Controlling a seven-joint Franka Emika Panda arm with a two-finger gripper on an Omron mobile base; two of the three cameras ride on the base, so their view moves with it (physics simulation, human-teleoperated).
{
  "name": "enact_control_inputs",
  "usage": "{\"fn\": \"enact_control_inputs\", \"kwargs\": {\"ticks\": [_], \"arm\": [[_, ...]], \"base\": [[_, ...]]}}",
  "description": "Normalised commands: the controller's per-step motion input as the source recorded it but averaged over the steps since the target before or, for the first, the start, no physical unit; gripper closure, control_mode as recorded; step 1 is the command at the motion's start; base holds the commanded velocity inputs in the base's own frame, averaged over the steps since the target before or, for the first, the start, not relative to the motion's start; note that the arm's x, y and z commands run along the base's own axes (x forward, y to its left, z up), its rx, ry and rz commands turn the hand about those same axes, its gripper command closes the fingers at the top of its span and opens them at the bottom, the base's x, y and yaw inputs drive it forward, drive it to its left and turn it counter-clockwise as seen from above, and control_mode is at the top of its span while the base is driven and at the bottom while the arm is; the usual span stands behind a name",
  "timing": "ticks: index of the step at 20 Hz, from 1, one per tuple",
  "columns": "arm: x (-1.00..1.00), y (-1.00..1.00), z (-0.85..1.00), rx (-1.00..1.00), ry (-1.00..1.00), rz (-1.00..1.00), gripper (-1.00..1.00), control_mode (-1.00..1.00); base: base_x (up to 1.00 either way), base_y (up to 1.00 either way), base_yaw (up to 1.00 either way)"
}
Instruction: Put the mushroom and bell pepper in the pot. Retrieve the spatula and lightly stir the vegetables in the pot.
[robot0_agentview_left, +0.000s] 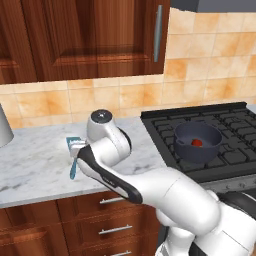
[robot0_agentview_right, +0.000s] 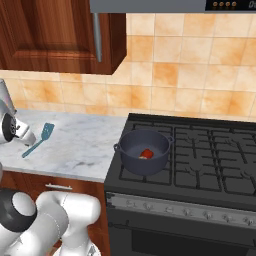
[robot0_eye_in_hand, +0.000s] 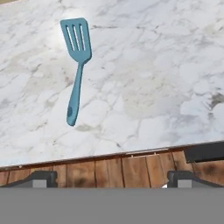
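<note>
Spatula (robot0_eye_in_hand: 76, 65) retrieval stage: the gripper (robot0_eye_in_hand: 111, 177) is hanging above the marble counter (robot0_eye_in_hand: 166, 78) with its jaws spread wide and nothing between them, each dark fingertip (robot0_eye_in_hand: 41, 178) showing at one side of the hand view. The teal turner is lying flat on the counter ahead of the gripper and off to its left in the hand view, slotted blade pointing away and thin handle running back toward the fingers; it is lying apart from them, untouched. Well off to the gripper's far side, the pot (robot0_agentview_right: 144, 151) is sitting on a front burner of the stove (robot0_agentview_right: 200, 155) with the bell pepper (robot0_agentview_right: 146, 153) already resting inside; whether the mushroom is lying beside it cannot be told. Judging from this, loading is looking largely finished and the fetching step is beginning. The next move is calling for shifting over the handle, descending, and closing across its narrow width.
</note>
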Motion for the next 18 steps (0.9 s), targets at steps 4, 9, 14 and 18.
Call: {"fn": "enact_control_inputs", "kwargs": {"ticks": [4,9,14,18], "arm": [[0.0,0.58,-0.3,0.0,0.02,0.0,-1.0,-1.0],[0.09,0.31,-0.38,0.0,-0.01,0.0,-1.0,-1.0],[0.32,0.06,-0.37,0.0,0.0,0.0,-1.0,-1.0],[0.42,0.05,-0.41,0.02,0.01,0.0,-1.0,-1.0]], "base": [[0.0,0.0,0.0],[0.0,0.0,0.0],[0.0,0.0,0.0],[0.0,0.0,0.0]]}}
